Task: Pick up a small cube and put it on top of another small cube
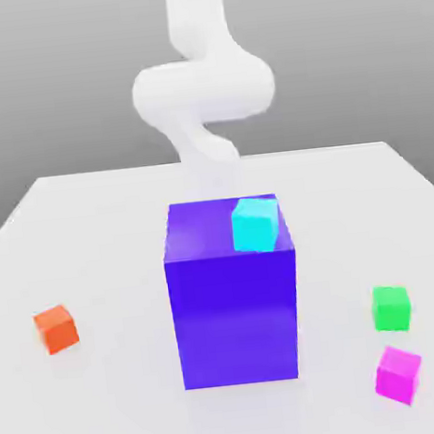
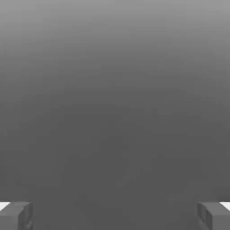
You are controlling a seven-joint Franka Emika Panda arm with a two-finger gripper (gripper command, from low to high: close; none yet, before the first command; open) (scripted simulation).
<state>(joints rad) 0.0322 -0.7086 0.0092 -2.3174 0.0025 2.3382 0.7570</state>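
Nearest of all, a magenta cube point(image 1: 398, 374) sits on the white table point(image 1: 108, 402) toward the exterior view's right, turned slightly so one corner faces forward. Just beyond it, a little farther back and close by but not touching, stands a green cube point(image 1: 391, 307). Well apart from both, over on the exterior view's left and at about the same depth as the green one, rests an orange cube point(image 1: 56, 328), alone on bare tabletop.

Between these, at the middle of the table, rises a large blue block point(image 1: 236, 322), much taller and wider than any of the small cubes. On its top face, toward the near right corner, lies a cyan cube point(image 1: 255, 224), resting on the block and tilted a little off square with its edges.

Behind the block, the white arm point(image 1: 202, 86) curves down from above, its lower part hidden by the block and the cyan cube.

From the hand view, the gripper point(image 2: 115, 215) has its two grey fingertips point(image 2: 15, 215) spread wide, one at each side, with nothing between them; past them lies a plain grey background.
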